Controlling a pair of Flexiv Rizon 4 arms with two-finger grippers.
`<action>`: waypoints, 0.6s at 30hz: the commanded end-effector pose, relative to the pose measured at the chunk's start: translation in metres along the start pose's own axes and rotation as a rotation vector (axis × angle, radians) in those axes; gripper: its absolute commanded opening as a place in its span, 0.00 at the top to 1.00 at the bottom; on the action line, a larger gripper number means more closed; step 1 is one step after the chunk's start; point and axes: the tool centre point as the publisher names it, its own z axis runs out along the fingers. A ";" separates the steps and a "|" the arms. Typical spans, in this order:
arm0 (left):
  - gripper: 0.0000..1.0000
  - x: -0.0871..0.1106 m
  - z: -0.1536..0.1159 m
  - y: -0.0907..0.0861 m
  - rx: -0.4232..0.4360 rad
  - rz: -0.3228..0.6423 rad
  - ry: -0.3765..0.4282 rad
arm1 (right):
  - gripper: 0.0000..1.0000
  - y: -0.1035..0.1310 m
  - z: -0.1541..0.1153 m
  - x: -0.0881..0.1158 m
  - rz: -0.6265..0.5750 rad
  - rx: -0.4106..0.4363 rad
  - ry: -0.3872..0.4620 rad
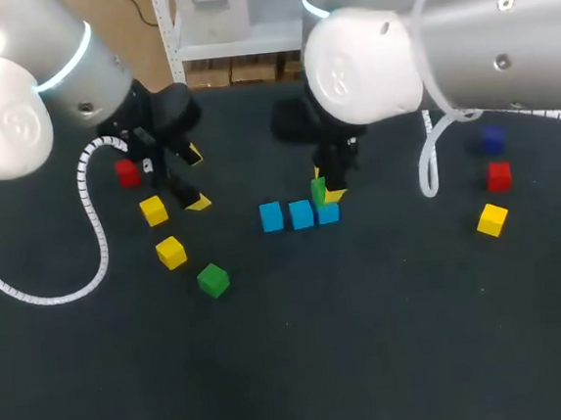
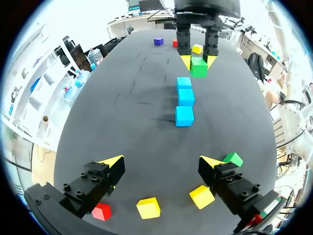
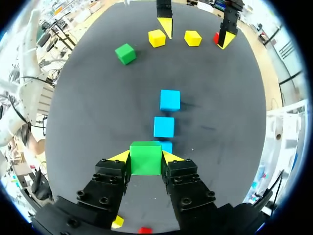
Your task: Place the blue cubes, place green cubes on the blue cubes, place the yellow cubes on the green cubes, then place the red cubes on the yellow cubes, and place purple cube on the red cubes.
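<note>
**Stacking task, early stage.** The base layer is laid: three blue cubes (image 1: 301, 213) stand in a row near the middle of the table, close to one another. My right gripper (image 3: 146, 157) is clenched on a green cube (image 3: 145, 161), one yellow-tipped finger against each side face. It holds the cube over the blue cube at the end of the row nearest that arm. Whether it already rests on the blue cube cannot be told. I judge this to be the first green placement.

**Left to do.** A second green cube (image 1: 213, 280) lies loose on the table, apart from the row. Two yellow cubes (image 1: 170, 251) and a red cube (image 1: 127, 172) sit on my left side. A far yellow cube (image 1: 492, 219), a far red cube (image 1: 498, 175) and the purple cube (image 1: 492, 138) sit well apart on my right. None of these is stacked.

**Pose.** My right arm reaches in to the centre with its fingers pointing down at the row. My left gripper (image 2: 161, 164) hangs released and empty above the table near the two yellow cubes, fingers spread wide and touching nothing.
</note>
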 end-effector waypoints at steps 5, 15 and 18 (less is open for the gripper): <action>0.00 0.001 0.000 0.000 0.000 0.003 -0.004 | 1.00 0.003 0.012 -0.006 0.040 0.012 0.027; 0.00 0.001 0.000 0.000 0.000 0.003 -0.004 | 1.00 -0.002 0.024 -0.007 0.062 -0.002 0.024; 0.00 0.001 0.000 0.000 0.000 0.003 -0.004 | 1.00 -0.005 0.025 -0.007 0.062 -0.003 0.020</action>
